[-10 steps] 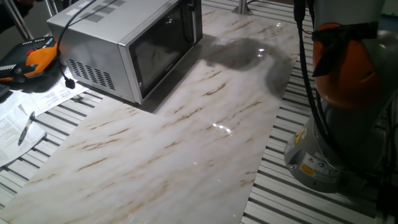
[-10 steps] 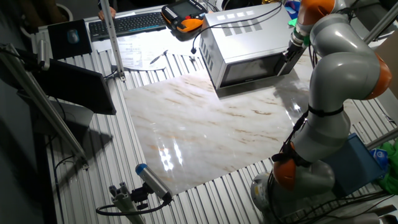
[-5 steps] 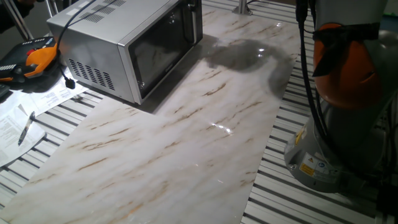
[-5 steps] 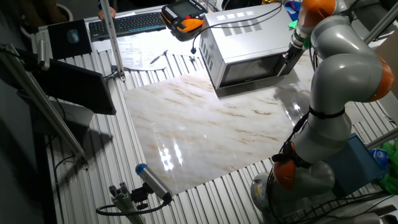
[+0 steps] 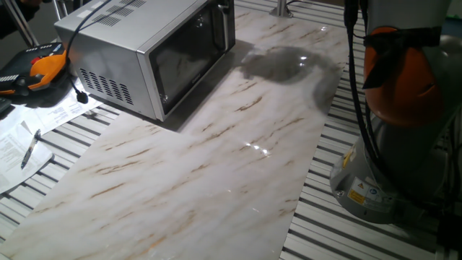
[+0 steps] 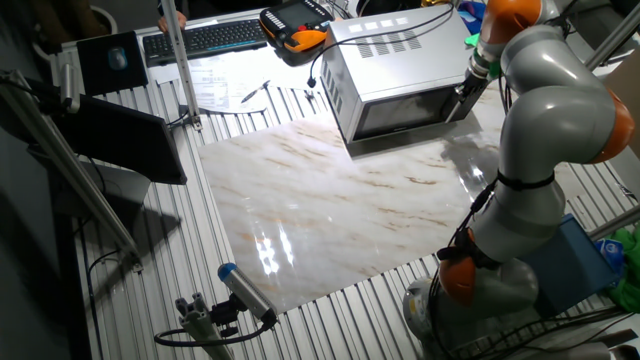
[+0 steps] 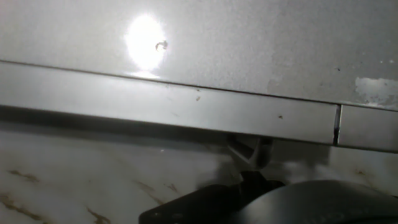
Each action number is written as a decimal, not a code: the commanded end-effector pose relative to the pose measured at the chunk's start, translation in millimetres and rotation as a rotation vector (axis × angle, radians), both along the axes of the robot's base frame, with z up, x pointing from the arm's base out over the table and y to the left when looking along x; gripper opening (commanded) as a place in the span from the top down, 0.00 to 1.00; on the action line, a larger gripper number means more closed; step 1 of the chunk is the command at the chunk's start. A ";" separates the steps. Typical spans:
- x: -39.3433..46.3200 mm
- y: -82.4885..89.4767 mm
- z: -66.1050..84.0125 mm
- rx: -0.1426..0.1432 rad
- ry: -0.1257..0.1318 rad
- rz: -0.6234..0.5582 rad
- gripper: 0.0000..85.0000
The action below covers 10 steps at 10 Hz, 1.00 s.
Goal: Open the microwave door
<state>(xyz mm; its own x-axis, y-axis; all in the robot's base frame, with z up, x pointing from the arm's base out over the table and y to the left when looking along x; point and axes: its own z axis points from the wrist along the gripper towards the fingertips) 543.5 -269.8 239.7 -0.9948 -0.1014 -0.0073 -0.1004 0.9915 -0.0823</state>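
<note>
Nothing of note had shifted against the earlier frames: the arm (image 6: pixel 545 100) sat in nearly the same pose, with at most a slight drift of its upper links, and the microwave (image 6: pixel 395 70) had not budged.

The microwave stood at the far end of the marble tabletop (image 6: pixel 340 215), its vented side turned toward the papers and the orange pendant (image 6: pixel 295 25). The microwave door (image 5: pixel 191 54) looked shut, flush with the casing, dark glass facing out over the slab. In the other fixed view, the gripper (image 6: pixel 468 95) was pressed in at the right end of the door, where the handle should sit. The handle itself was hidden behind the wrist.

The hand view showed only the silver top and upper front edge of the oven (image 7: pixel 168 106) very close, the end of the door handle beside it, and dark gripper parts at the bottom of the frame. The fingers were shut, but whether they were clamped on the handle could not be told from any view.

Judged step: securing the handle before the pull, with the opening itself not yet begun. To do it well, the fingers should close around the bar, not beside it. The pull should then follow an arc about the hinge at the door's left end. A straight tug would likely drag the light oven across the smooth slab.
</note>
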 end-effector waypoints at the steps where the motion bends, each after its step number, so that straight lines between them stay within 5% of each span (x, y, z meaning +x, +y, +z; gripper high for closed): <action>1: -0.4 0.3 1.3 0.000 0.003 -0.001 1.00; 4: -4.3 2.7 7.3 0.011 0.021 -0.019 1.00; 5: -4.5 3.0 7.9 0.005 0.009 -0.040 1.00; 6: -3.8 3.8 8.6 -0.003 -0.012 -0.081 0.60; 7: -1.9 6.2 10.5 -0.008 -0.023 -0.117 0.60; 8: -0.2 7.5 13.5 -0.020 -0.025 -0.118 0.40; 10: 0.2 4.7 14.8 -0.031 -0.030 -0.116 0.40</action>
<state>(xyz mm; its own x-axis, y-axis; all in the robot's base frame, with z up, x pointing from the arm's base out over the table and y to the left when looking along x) 543.7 -265.2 254.2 -0.9992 0.0140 -0.0365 0.0181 0.9932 -0.1148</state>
